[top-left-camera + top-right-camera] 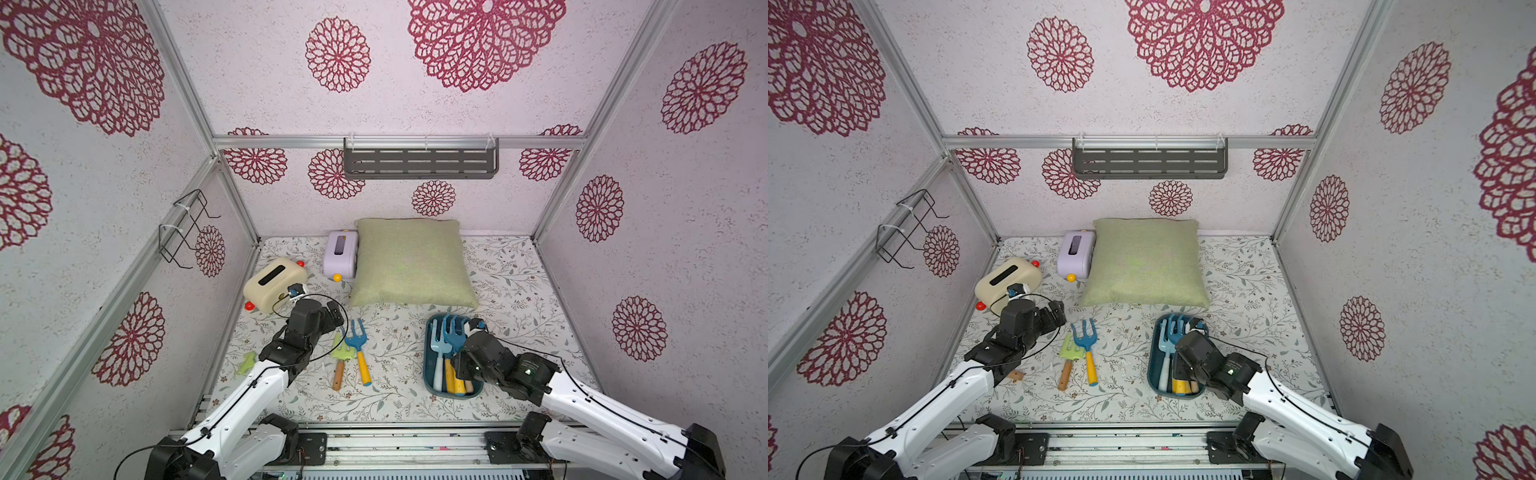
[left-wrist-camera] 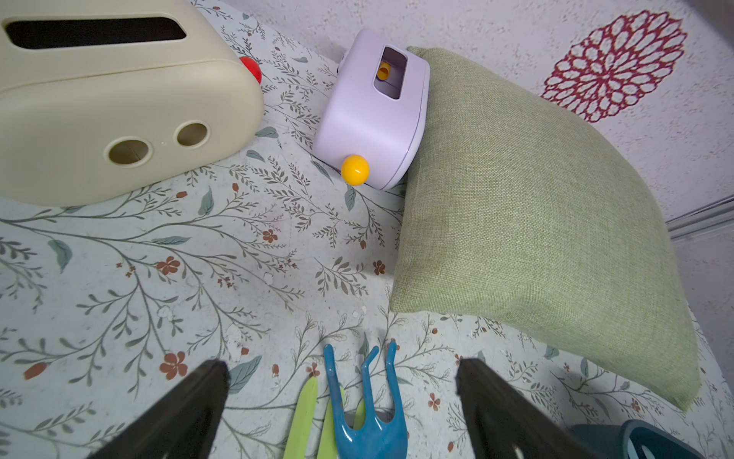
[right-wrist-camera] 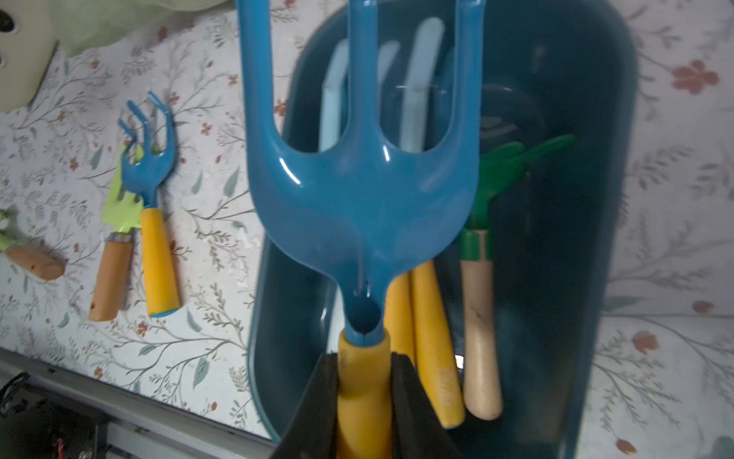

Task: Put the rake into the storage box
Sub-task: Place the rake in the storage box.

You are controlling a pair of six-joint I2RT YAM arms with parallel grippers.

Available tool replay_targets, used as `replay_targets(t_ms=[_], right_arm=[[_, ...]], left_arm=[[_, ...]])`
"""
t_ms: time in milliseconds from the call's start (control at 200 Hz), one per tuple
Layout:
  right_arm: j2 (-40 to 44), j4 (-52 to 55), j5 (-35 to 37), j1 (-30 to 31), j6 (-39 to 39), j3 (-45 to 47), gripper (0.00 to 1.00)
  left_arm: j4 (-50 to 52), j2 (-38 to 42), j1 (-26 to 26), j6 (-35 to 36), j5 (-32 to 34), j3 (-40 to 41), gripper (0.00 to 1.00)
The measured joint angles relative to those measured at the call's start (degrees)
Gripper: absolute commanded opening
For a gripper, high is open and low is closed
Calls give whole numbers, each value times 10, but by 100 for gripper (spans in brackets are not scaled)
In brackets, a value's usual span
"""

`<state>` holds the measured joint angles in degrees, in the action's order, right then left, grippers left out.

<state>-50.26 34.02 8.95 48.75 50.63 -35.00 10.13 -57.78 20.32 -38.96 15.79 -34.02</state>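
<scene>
My right gripper [image 3: 364, 357] is shut on the yellow handle of a blue three-pronged rake [image 3: 361, 190], which it holds just above the dark teal storage box [image 3: 576, 238]. In both top views this rake [image 1: 455, 336] [image 1: 1179, 328] hangs over the box [image 1: 429, 365] [image 1: 1152, 365]. Inside the box lie a light-blue rake [image 1: 436, 345], a dark green rake [image 3: 504, 167] and yellow handles. My left gripper [image 2: 341, 363] [image 1: 334, 313] is open, with the prongs of a second blue rake [image 2: 369, 429] [image 1: 356, 340] showing between its fingers.
A lime-green rake [image 1: 341, 353] lies against the second blue rake. Another green tool [image 1: 248, 362] lies by the left arm. At the back stand a cream box [image 1: 274, 282], a lilac box [image 1: 341, 253] and a green cushion [image 1: 411, 262]. A grey shelf [image 1: 419, 162] hangs on the wall.
</scene>
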Motion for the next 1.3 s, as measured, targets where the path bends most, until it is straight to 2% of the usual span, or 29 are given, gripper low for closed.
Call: replay_targets(t_ms=[220, 540, 620, 695, 785, 901, 1006, 1171, 1216, 1251, 1301], right_arm=[[-9, 3, -1, -30, 6, 22, 6], [-71, -29, 0, -52, -2, 22, 6], [-75, -32, 2, -55, -6, 22, 9], [-75, -34, 4, -56, -8, 21, 16], [-75, -35, 3, -59, -11, 21, 32], [-74, -35, 6, -60, -15, 21, 45], [-63, -31, 14, -61, -17, 21, 61], [-24, -30, 14, -61, -29, 17, 78], [-15, -34, 14, -61, -35, 14, 86], [-9, -38, 12, -61, -39, 11, 98], [-3, -48, 8, -62, -44, 7, 99]], left_arm=[[0, 0, 0, 0, 0, 0, 97], [0, -4, 0, 0, 0, 0, 97], [0, -4, 0, 0, 0, 0, 97], [0, -4, 0, 0, -1, 0, 97], [0, -4, 0, 0, -1, 0, 97], [0, -4, 0, 0, -3, 0, 97], [-2, -5, 0, 0, -5, 0, 97], [-5, -9, 0, 0, -13, 0, 98], [-6, -9, 0, 0, -13, 0, 97], [-6, -9, 0, 0, -13, 0, 97], [-8, -12, 0, 0, -10, 0, 97]])
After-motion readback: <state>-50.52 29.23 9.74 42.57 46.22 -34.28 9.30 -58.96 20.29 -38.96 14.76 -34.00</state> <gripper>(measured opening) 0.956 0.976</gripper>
